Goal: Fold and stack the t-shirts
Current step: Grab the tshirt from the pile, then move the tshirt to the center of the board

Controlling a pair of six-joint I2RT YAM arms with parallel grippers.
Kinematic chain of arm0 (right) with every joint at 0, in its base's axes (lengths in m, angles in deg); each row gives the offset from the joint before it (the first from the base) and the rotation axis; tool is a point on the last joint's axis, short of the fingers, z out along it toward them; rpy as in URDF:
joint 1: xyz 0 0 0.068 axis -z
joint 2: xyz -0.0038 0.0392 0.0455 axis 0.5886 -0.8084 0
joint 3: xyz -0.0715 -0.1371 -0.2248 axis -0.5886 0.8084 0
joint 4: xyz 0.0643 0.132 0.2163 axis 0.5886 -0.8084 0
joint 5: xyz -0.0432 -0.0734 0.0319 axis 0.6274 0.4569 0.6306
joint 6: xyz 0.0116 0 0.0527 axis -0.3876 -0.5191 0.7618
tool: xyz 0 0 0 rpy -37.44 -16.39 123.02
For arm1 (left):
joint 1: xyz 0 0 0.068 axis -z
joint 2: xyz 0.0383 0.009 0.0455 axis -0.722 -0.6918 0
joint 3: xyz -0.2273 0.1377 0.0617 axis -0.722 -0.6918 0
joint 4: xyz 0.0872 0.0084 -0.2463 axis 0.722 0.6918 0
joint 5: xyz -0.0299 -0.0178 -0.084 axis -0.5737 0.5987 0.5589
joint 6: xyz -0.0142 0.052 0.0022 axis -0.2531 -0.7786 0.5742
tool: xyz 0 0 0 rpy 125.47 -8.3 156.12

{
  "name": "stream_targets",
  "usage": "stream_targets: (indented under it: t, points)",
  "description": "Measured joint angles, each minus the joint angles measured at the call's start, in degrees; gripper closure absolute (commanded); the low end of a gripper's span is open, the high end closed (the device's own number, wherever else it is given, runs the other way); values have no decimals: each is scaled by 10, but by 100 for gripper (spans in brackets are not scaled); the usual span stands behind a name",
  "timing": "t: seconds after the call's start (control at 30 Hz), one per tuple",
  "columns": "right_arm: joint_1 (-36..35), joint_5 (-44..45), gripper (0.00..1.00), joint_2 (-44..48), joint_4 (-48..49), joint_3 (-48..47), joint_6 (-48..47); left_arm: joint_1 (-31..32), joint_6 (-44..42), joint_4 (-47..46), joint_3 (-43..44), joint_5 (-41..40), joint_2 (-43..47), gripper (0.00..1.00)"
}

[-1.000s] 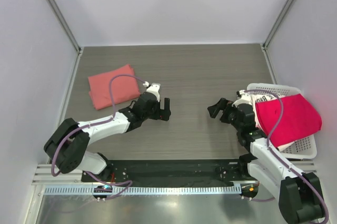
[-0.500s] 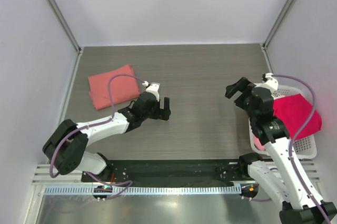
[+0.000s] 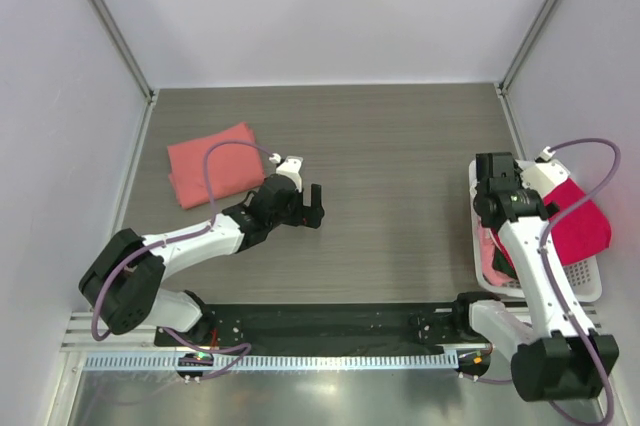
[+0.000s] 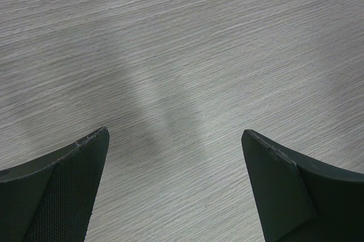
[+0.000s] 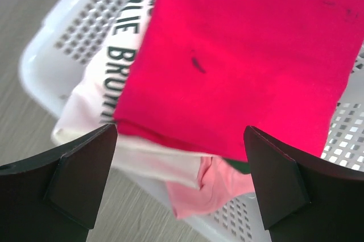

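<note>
T-shirt (image 5: 239, 54), crimson, ahead of right jaws

The white t-shirt (image 5: 91, 103) bears black print, partly readable: "BROW".

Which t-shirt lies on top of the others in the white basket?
The crimson-magenta t-shirt: it covers the white printed t-shirt beneath, while the salmon-pink t-shirt lies folded on the table.

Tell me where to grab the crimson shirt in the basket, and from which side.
Pinch the crimson shirt at its loose edge over the white shirt, probably coming down from above with the right tool. It lies topmost in the basket, so that edge is free and nothing covers it.
</note>
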Motion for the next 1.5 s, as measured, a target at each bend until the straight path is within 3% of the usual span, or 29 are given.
stream_targets:
  t: [0.2, 0.4, 0.5, 0.53, 0.57, 0.6, 0.77, 0.9, 1.07, 1.17, 1.33, 1.5]
  points:
    - [129, -58, 1, -76, 59, 2, -16, 0, 0, 1, 0, -2, 2, 0]
    - [196, -118, 24, -179, 128, 11, 3, 0, 0, 4, 0, -9, 2, 1]
    - [205, -125, 54, -214, 145, 15, 7, 0, 0, 6, 0, -11, 2, 0]
    - [207, -123, 81, -216, 148, 15, 9, 0, 0, 7, 0, -12, 2, 1]
    - [208, -122, 95, -215, 150, 15, 8, 0, 0, 7, 0, -13, 2, 1]
    - [209, -120, 99, -210, 154, 15, 12, 0, 0, 8, 0, -14, 2, 1]
    - [209, -110, 99, -140, 146, 17, 20, 0, 0, 9, 0, -17, 2, 1]
    - [209, -117, 99, 9, 133, -3, 2, 0, 0, 9, 0, -17, 3, 1]
    - [211, -256, 99, 101, 142, -137, -41, 0, 0, 9, 0, -23, 12, 1]
    - [209, -393, 99, 87, 162, -249, -41, 0, 0, 9, 0, -26, 14, 1]
    - [198, -616, 99, -34, 182, -454, -11, 0, 0, 9, 0, -31, 13, 1]
    - [184, -725, 99, -137, 205, -603, 35, 0, 0, 9, 0, -40, 13, 1]
